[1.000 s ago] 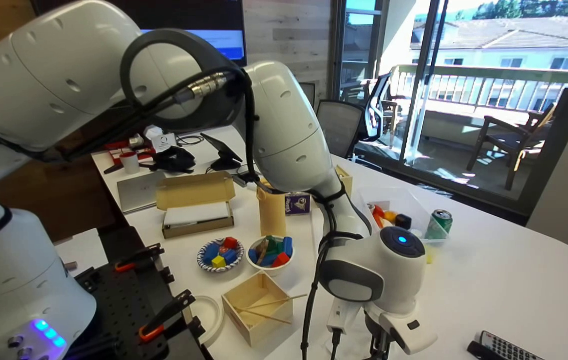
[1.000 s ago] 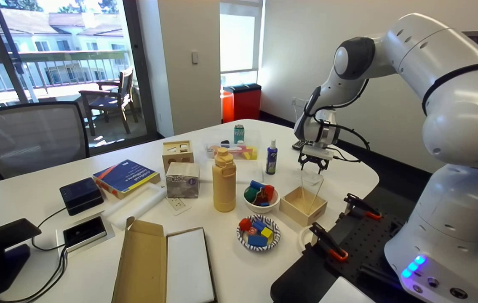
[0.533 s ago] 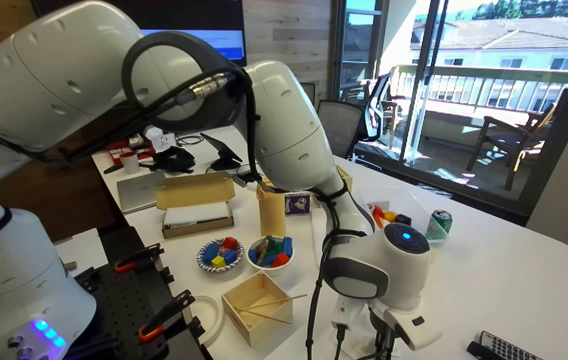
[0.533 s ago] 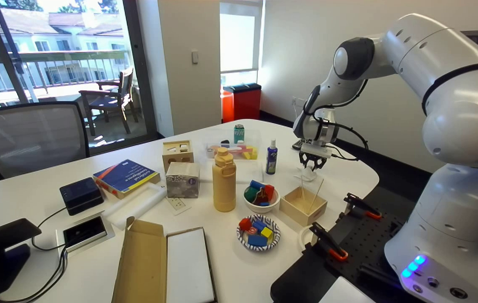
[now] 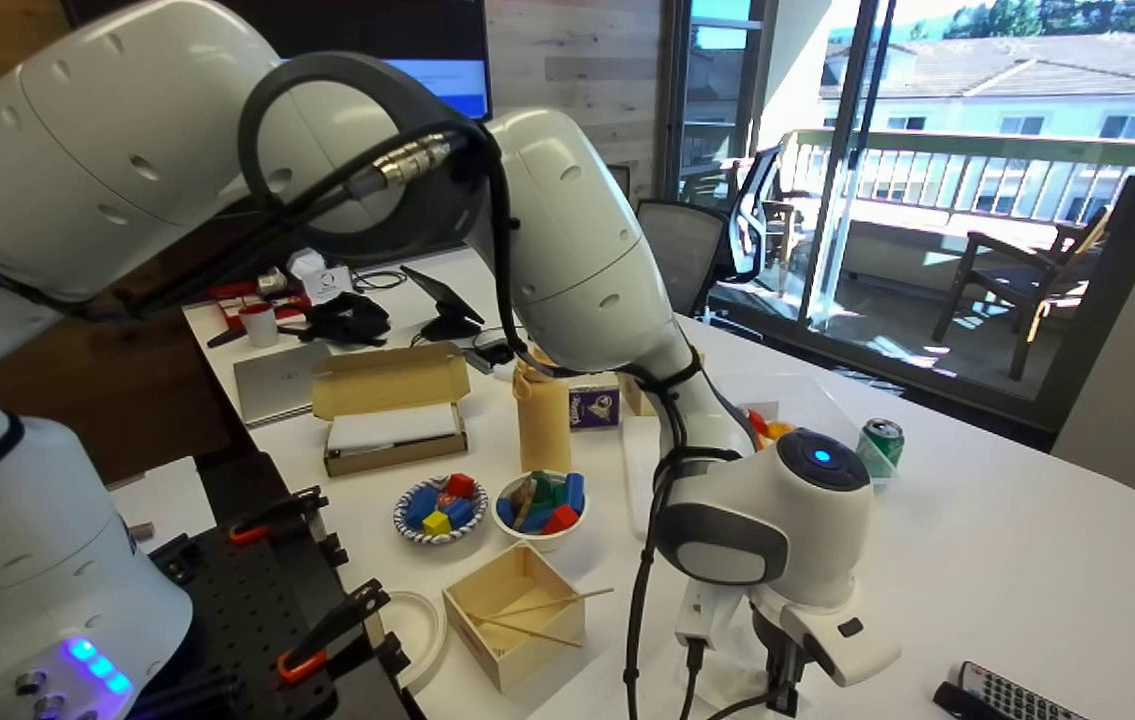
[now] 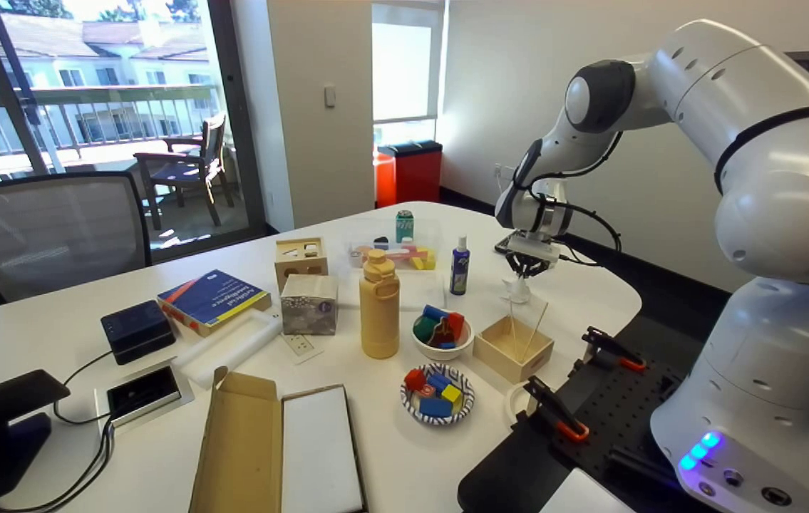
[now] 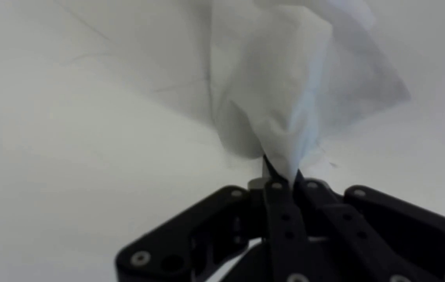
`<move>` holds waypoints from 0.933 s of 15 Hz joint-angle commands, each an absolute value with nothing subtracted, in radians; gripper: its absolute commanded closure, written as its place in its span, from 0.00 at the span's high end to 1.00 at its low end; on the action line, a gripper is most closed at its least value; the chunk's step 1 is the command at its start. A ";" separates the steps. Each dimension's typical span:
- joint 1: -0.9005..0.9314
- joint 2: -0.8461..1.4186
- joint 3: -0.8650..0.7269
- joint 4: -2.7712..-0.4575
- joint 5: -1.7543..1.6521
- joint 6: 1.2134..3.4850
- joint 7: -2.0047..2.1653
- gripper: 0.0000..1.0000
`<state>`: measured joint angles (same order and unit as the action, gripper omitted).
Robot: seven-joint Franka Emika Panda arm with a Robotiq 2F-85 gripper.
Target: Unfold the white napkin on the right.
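The white napkin [image 7: 269,70] is bunched into a narrow fold in the wrist view, its top pinched between the tips of my gripper [image 7: 288,178]. Looser, creased parts of it spread out flat toward the upper edge of that picture. In an exterior view the napkin [image 6: 517,291] rises in a small peak from the tabletop to the gripper [image 6: 527,275], which is shut on it from above. An exterior view from nearer the arm shows only part of the napkin [image 5: 727,685], beside and behind the gripper and its cable.
A wooden box [image 6: 513,349] with two thin sticks stands close to the napkin. A blue spray bottle [image 6: 460,267], a bowl of blocks [image 6: 442,349] and a yellow bottle [image 6: 380,313] are nearby. A remote [image 5: 1012,695] lies on the table beyond the gripper.
The gripper, open over the flat napkin a second ago, has closed on it. It has since risen slightly, drawing the napkin's middle up into a peak.
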<state>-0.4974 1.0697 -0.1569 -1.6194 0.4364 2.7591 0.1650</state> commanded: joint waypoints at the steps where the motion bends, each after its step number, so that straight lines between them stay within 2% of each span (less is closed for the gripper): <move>1: -0.520 1.000 -0.122 -1.675 0.445 2.815 0.152 0.01; 4: -0.572 0.964 -0.046 -1.723 0.472 2.968 0.090 0.01; 7: -0.678 0.944 0.098 -1.808 0.451 3.239 0.002 0.01; 11: -0.834 0.971 0.253 -1.914 0.249 3.552 0.071 0.01; 12: -0.801 0.971 0.197 -1.830 0.226 3.466 0.107 0.01; 14: -0.829 0.974 0.199 -1.840 0.167 3.474 0.142 0.01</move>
